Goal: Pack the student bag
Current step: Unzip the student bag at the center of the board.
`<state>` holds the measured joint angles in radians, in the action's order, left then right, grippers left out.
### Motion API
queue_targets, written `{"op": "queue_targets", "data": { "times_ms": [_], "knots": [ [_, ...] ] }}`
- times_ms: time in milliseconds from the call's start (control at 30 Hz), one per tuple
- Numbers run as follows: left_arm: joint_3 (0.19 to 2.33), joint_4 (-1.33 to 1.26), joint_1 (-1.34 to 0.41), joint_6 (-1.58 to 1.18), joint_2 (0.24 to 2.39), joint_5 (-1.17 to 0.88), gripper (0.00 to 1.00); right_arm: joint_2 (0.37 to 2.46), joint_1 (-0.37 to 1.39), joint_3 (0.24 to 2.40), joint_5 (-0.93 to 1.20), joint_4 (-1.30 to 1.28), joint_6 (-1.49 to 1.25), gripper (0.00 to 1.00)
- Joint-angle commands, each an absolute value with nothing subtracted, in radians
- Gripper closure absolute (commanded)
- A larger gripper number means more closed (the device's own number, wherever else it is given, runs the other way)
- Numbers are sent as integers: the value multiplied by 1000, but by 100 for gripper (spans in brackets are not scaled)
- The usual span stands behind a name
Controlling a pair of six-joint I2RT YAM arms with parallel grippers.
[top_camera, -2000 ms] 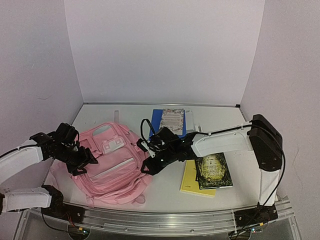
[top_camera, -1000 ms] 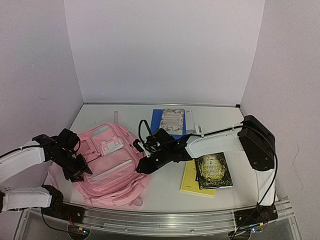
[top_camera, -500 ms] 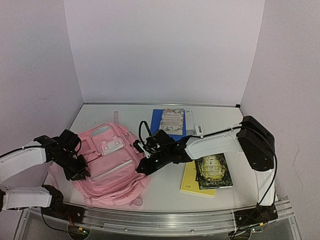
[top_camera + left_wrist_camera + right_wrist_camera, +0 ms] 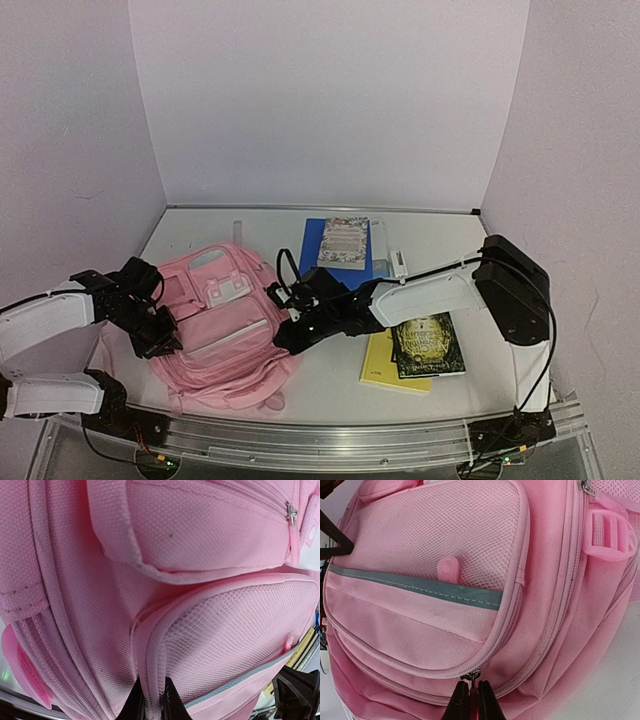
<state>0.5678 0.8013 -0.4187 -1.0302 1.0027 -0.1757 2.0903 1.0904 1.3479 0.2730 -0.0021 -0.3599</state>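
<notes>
The student bag [image 4: 225, 320] lies flat on the table, pink, front pockets up. My left gripper [image 4: 160, 340] is at the bag's left edge. In the left wrist view it [image 4: 153, 704] is shut on the piped seam [image 4: 150, 670] of the mesh pocket [image 4: 235, 630]. My right gripper [image 4: 287, 335] is at the bag's right edge. The right wrist view shows it [image 4: 470, 700] shut on the metal zipper pull [image 4: 473, 676] of a front pocket [image 4: 415, 625].
A floral book [image 4: 345, 242] lies on a blue book [image 4: 312, 240] behind the right arm, with a white object [image 4: 385, 245] beside them. A dark book [image 4: 428, 343] rests on a yellow one [image 4: 380, 365] to the right. Walls close in on three sides.
Both grippers have closed: the left onto the bag's pocket seam, the right onto the zipper pull. The right arm has edged slightly left toward the bag.
</notes>
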Motion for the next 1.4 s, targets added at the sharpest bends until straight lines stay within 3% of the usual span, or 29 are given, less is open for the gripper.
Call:
{"op": "queue_targets", "data": {
  "times_ms": [0, 267, 600, 1367],
  "knots": [
    [591, 685, -416, -1058, 1014, -165, 100, 2052, 1120, 1321, 216, -47, -373, 100],
    [605, 579, -437, -1107, 1039, -112, 100, 1943, 1150, 1350, 199, -112, -458, 100],
    [664, 464, -487, -1140, 1135, -61, 100, 1966, 1191, 1434, 187, -199, -545, 100],
    [708, 368, -543, -1124, 1230, -114, 100, 2226, 1356, 1814, -64, -159, -615, 100]
  ]
}}
